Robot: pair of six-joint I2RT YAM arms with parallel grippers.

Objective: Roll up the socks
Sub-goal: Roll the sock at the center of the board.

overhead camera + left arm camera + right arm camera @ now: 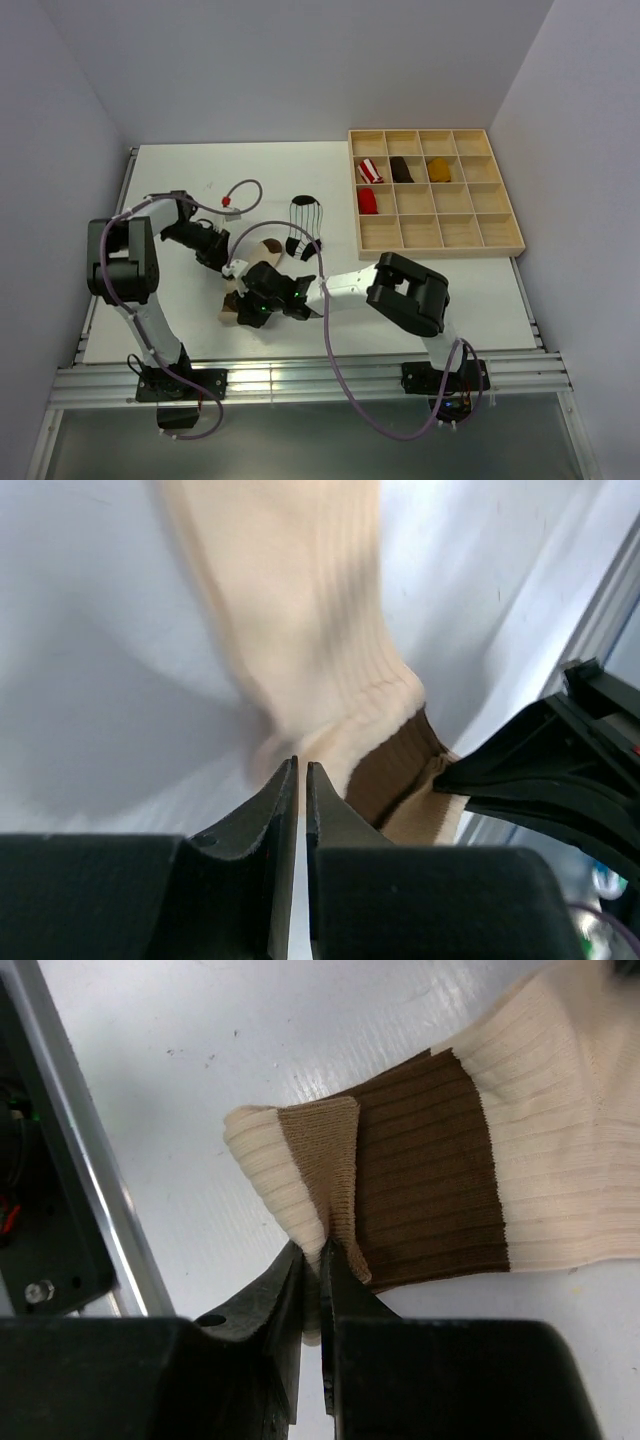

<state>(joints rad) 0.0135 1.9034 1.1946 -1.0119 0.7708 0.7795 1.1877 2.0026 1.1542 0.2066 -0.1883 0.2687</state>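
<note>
The cream sock (262, 256) lies stretched on the white table between both grippers, brown toe at the far end, brown band near me. My left gripper (225, 266) is shut with its tips (301, 763) at the sock's (310, 630) bunched side edge, holding nothing. My right gripper (240, 300) is shut on the folded cuff edge (322, 1250), next to the brown band (420, 1170). The white sock with black stripes and black toe (303, 222) lies flat just beyond, touched by neither gripper.
A wooden divided tray (435, 250) at the back right holds red-and-white (370, 169), red (367, 201), dark brown (401, 170) and mustard (438, 169) bundles. The metal rail (80, 1160) runs along the table's near edge, close to my right gripper.
</note>
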